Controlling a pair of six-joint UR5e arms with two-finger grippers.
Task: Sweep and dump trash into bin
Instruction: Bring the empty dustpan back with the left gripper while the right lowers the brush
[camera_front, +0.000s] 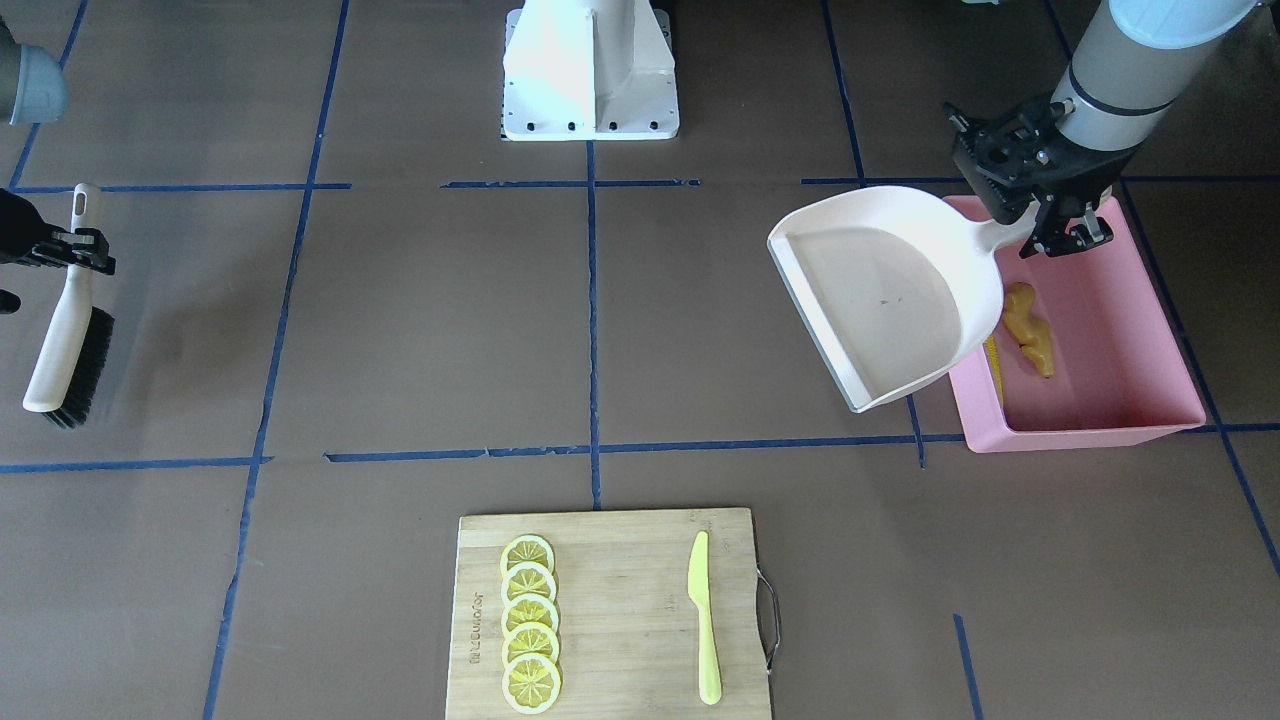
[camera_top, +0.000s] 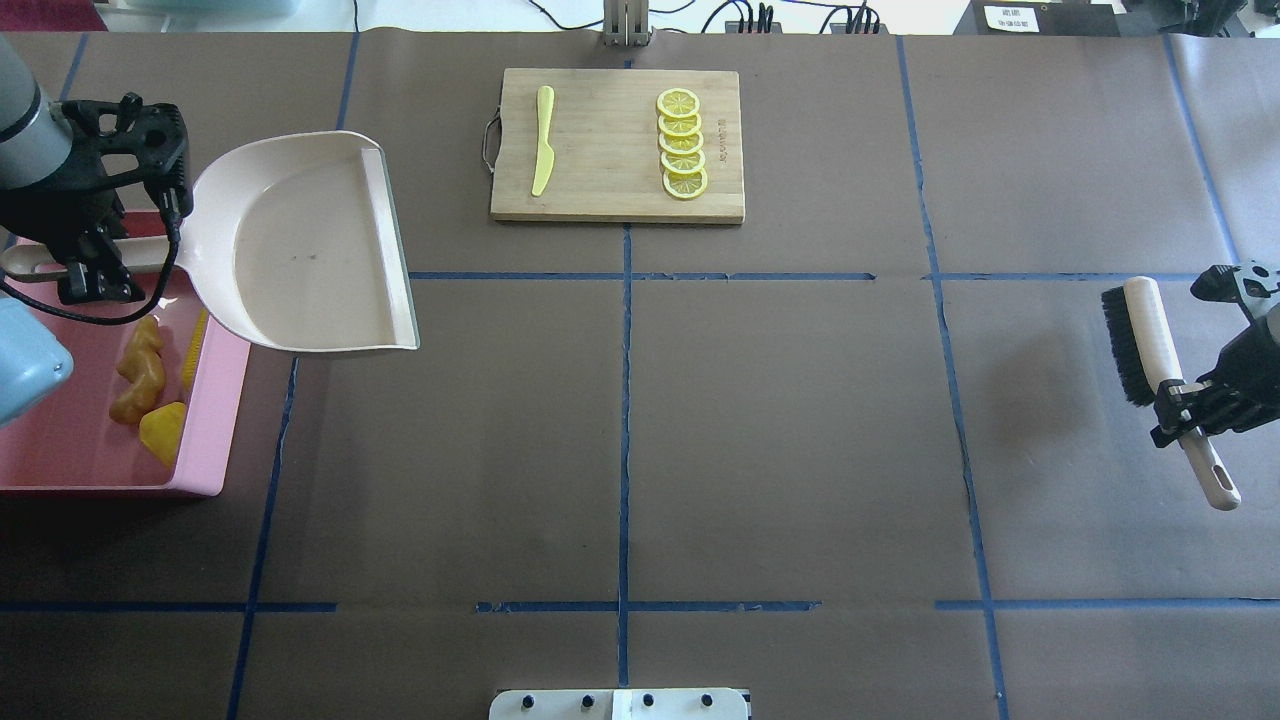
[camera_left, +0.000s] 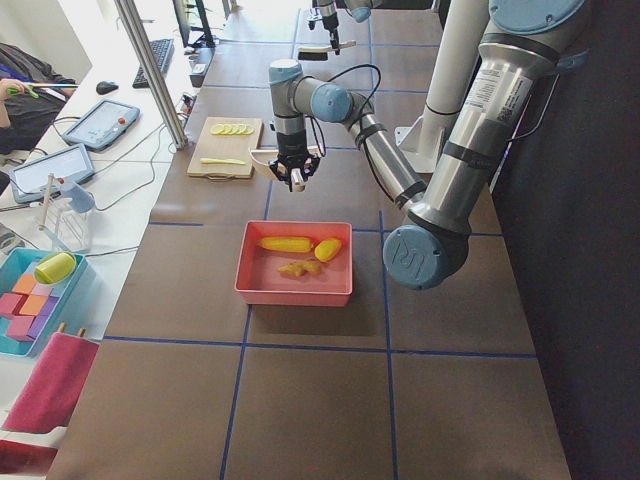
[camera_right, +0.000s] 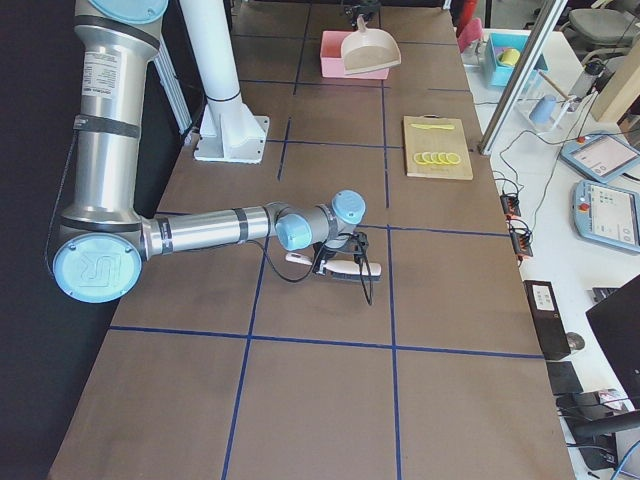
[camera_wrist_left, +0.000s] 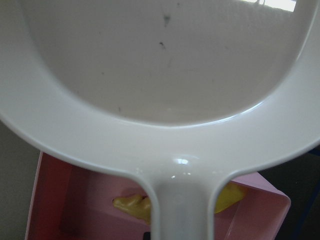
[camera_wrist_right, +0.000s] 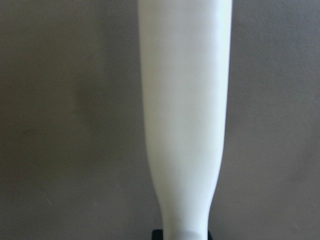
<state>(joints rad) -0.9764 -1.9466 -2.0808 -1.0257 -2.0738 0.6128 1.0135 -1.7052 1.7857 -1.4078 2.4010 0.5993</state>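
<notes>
Nearest the robot, the white base plate (camera_top: 620, 703) is seen at the edge of the brown table (camera_top: 780, 430), which is marked off with blue tape lines.

Farther out, on the robot's right, the right gripper (camera_top: 1185, 400) is seen with its fingers pinched on the cream handle of a brush (camera_top: 1145, 335). The brush is held low, with its black bristles turned toward the middle of the table. Whether the bristles touch the table cannot be told.

At about the same depth on the robot's left, the pink bin (camera_top: 215, 420) is set on the table. All the trash is found inside it. The ginger root (camera_top: 140, 370) lies near the middle. The potato-like lump (camera_top: 162, 432) lies just beside it, by the wall toward the table's middle, and the corn cob (camera_left: 286, 243) lies along the same wall.

Above the far part of the bin, the left gripper (camera_top: 95, 258) is seen with its fingers clamped on the handle of the cream dustpan (camera_top: 300, 240). The dustpan is held raised off the table. Its handle end overlaps the bin, and its open lip is pointed toward the table's middle. Nothing but a few dark specks is seen in the pan.

Farthest away, a wooden cutting board (camera_top: 610, 195) lies at the far edge. Five lemon slices (camera_top: 682, 143) are laid on it in an overlapping row. A lime-green knife (camera_top: 543, 140) lies apart from them, nearer the board's metal handle.
</notes>
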